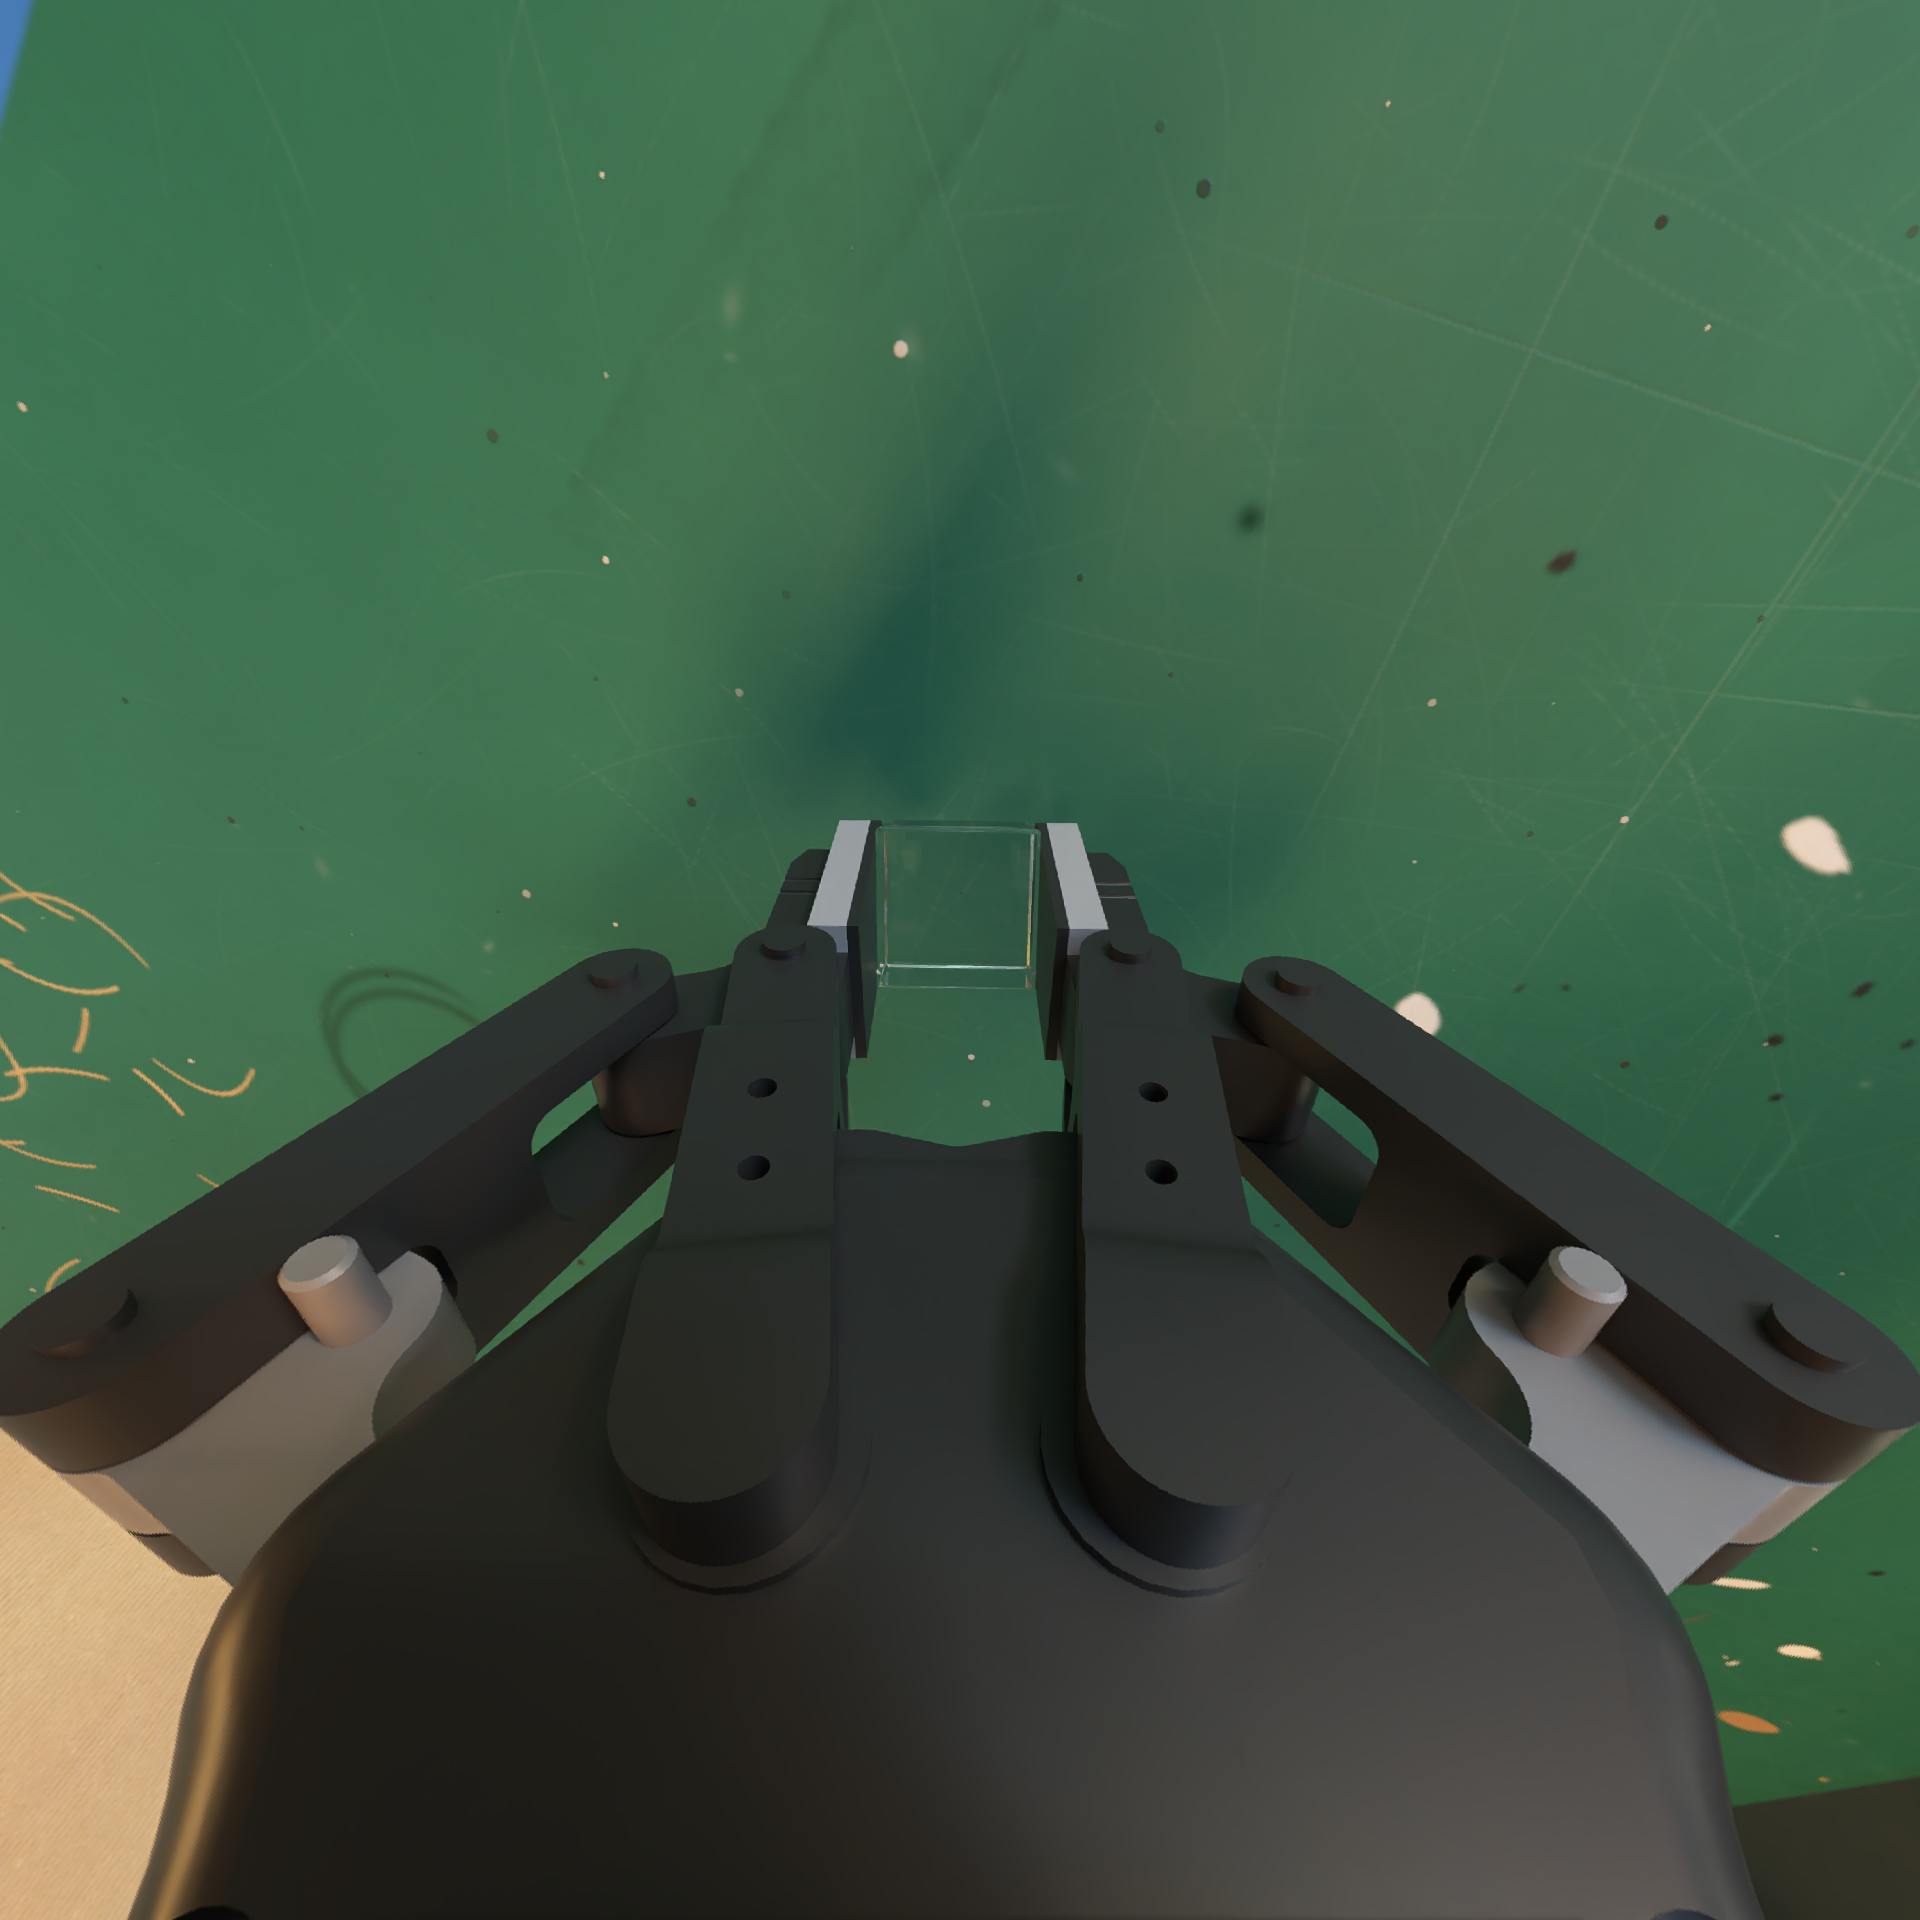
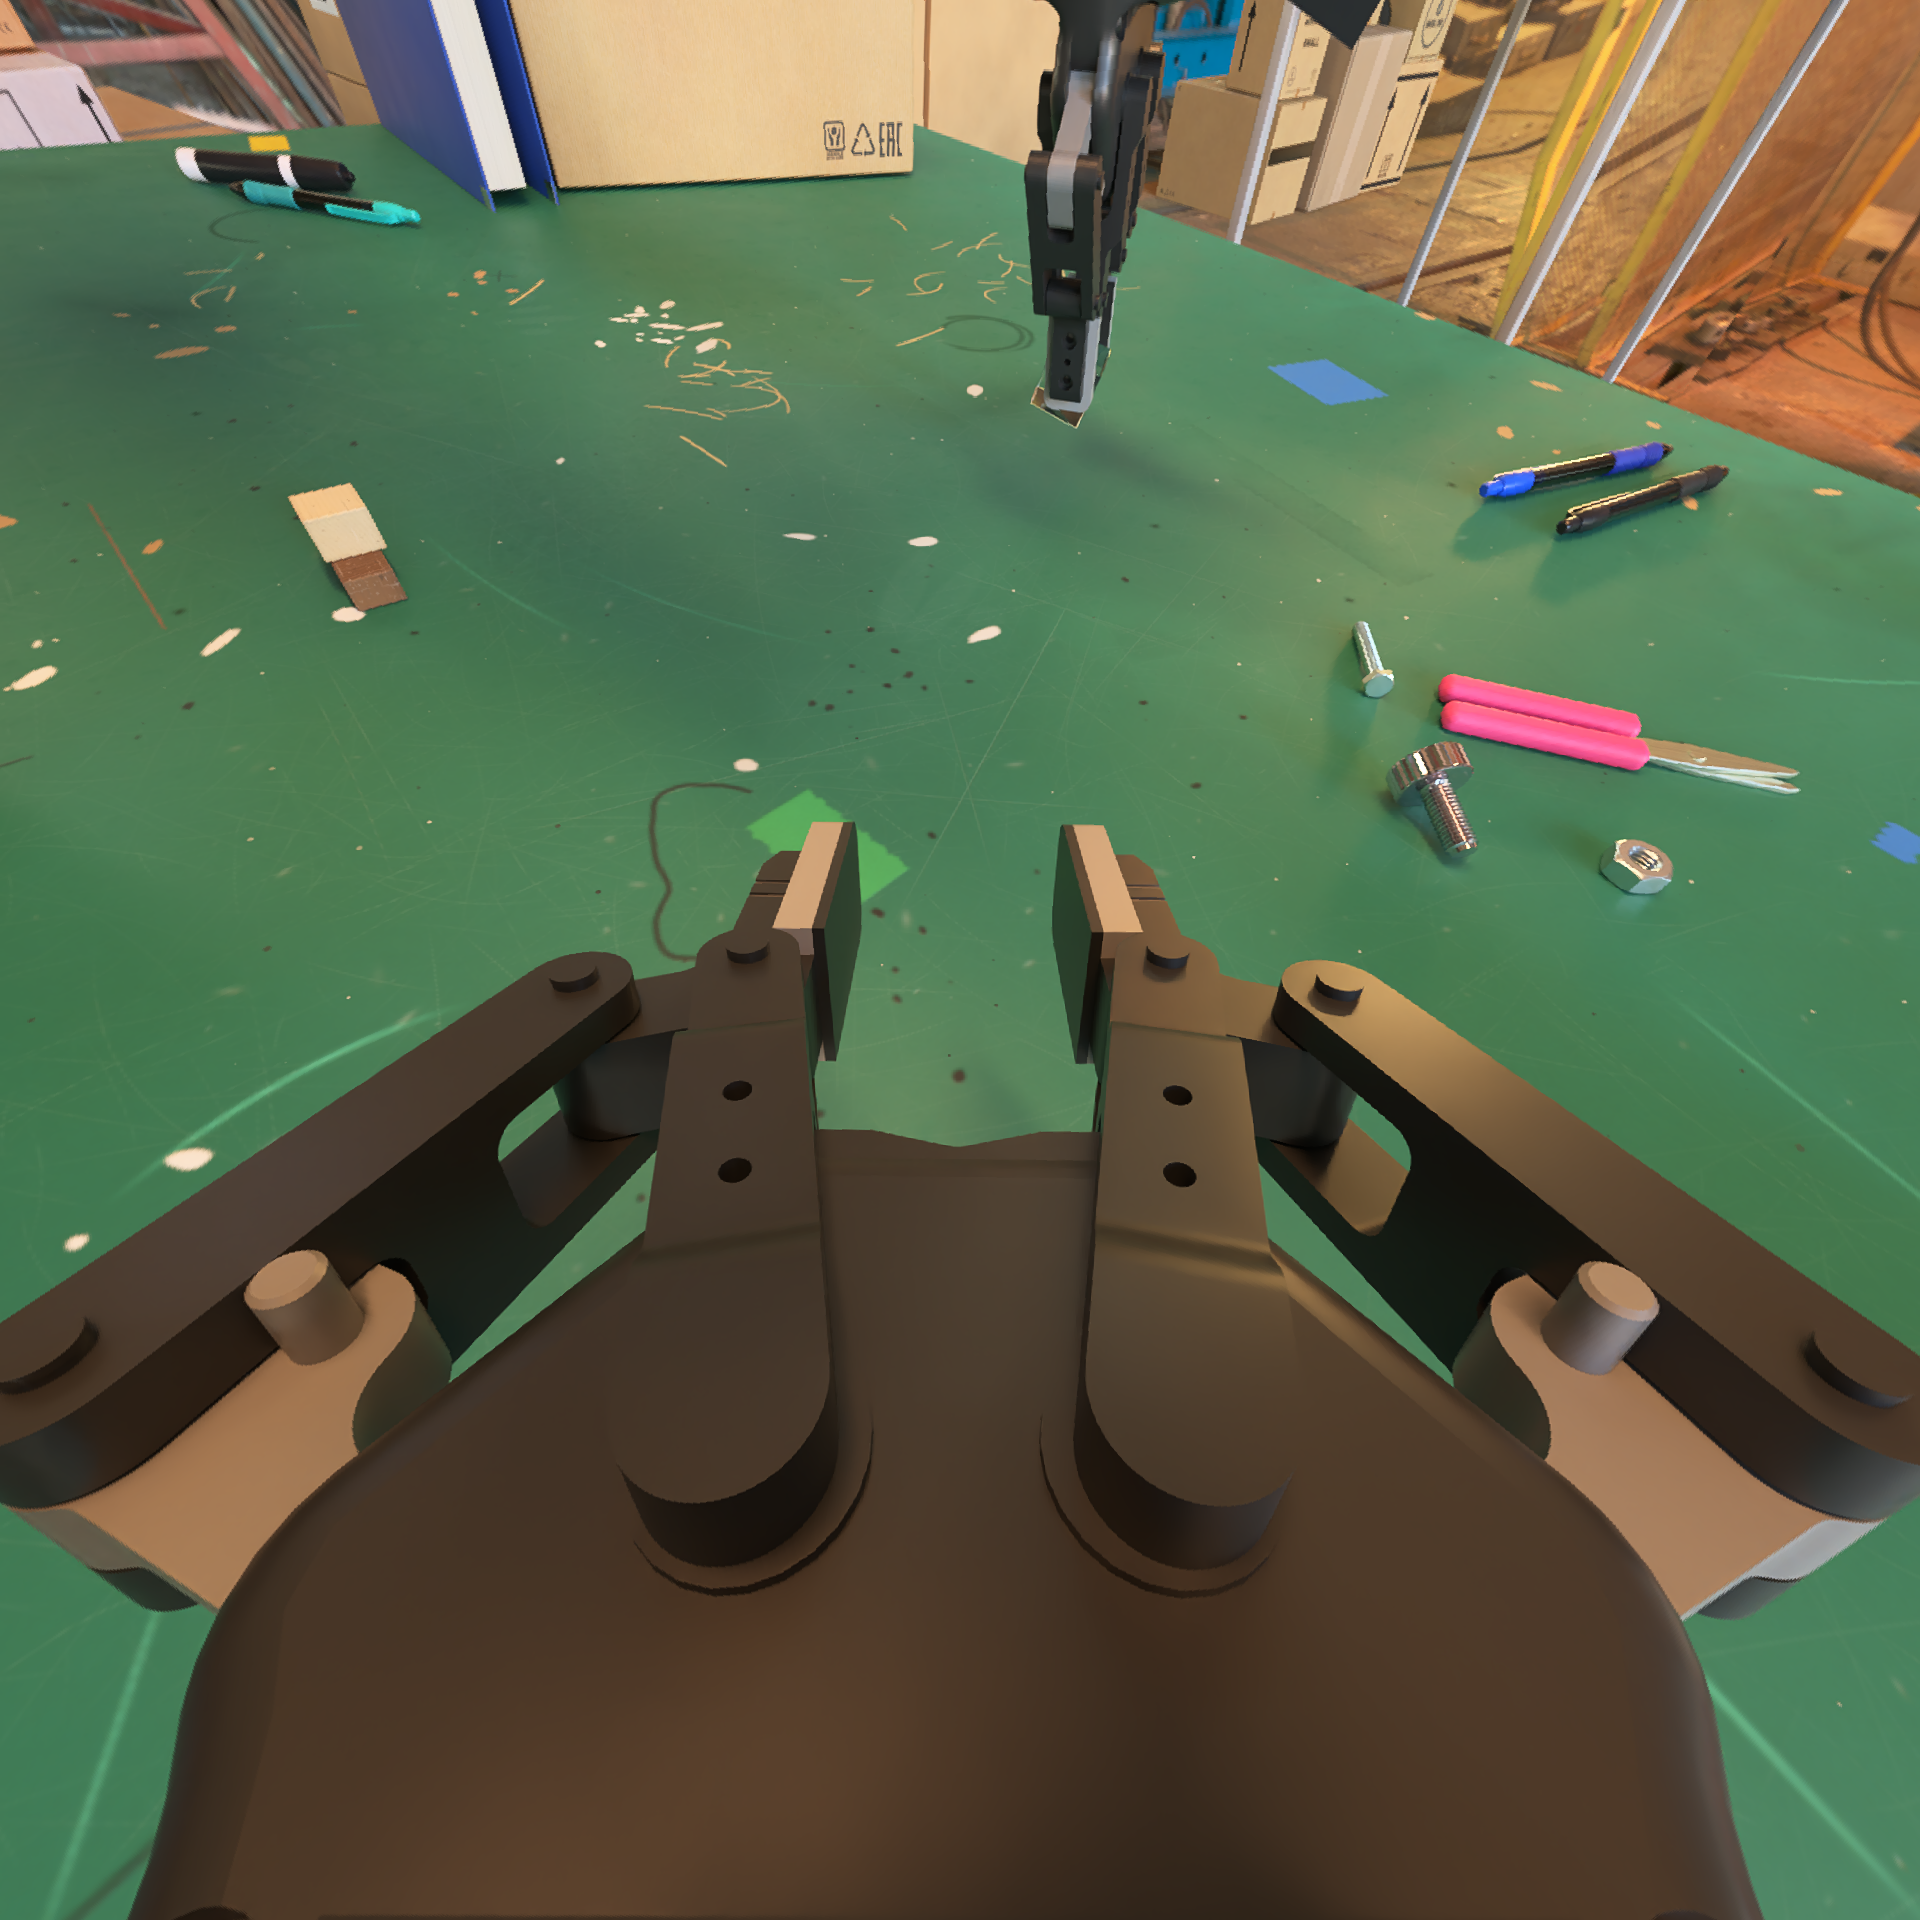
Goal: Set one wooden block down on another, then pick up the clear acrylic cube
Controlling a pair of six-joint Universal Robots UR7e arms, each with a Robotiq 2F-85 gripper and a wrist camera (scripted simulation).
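Note:
In the left wrist view my left gripper [image 1: 956,883] is shut on the clear acrylic cube [image 1: 956,904], held between the two pads above the green table; a soft shadow lies on the mat below. In the right wrist view the left gripper [image 2: 1070,400] hangs at the far middle with the cube [image 2: 1060,407] at its tips, above the mat. A pale wooden block [image 2: 335,516] sits stacked on a dark brown wooden block [image 2: 369,582] at the left. My right gripper [image 2: 956,883] is open and empty above the mat.
On the green table [image 2: 935,623]: pink-handled scissors [image 2: 1558,722], two bolts [image 2: 1436,795], a nut [image 2: 1636,865] and two pens [image 2: 1600,483] at the right. Markers [image 2: 291,182], a blue binder [image 2: 447,83] and a cardboard box [image 2: 717,83] stand at the back.

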